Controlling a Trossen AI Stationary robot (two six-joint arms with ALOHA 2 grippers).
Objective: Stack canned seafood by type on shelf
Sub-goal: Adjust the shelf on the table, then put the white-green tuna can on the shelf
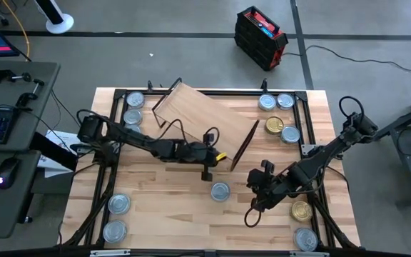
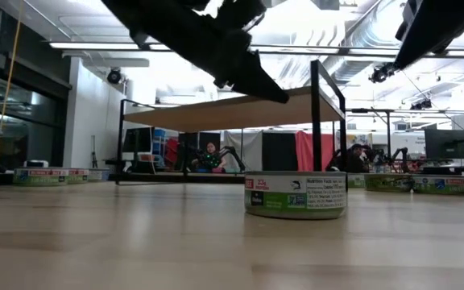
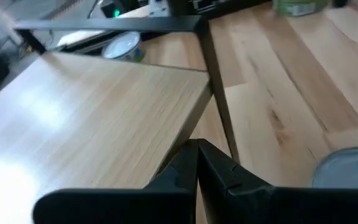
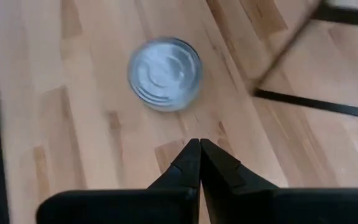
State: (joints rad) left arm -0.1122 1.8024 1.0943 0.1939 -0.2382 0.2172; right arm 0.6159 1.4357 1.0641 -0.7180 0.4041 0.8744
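High view: your left pincer [image 1: 207, 173], fingers together, sits at the shelf [image 1: 198, 114] edge; your right pincer [image 1: 257, 187], also together, hovers beside a can [image 1: 220, 191].

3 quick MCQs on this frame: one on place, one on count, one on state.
1. Where is the lone silver-topped can nearest the arms?
A. on the shelf
B. on the table between the two tools
C. off the table

2. How many gold-topped cans show in the high view?
A. two
B. none
C. five

3. State of the right tool?
A. shut, holding nothing
B. shut on a can
C. wide open

Answers:
1 B: it sits on the bare table in front of the shelf, with the left tool on one side and the right tool on the other.
2 A: one at the far right cluster, one near right.
3 A: its fingertips meet, with the can lying ahead of them.
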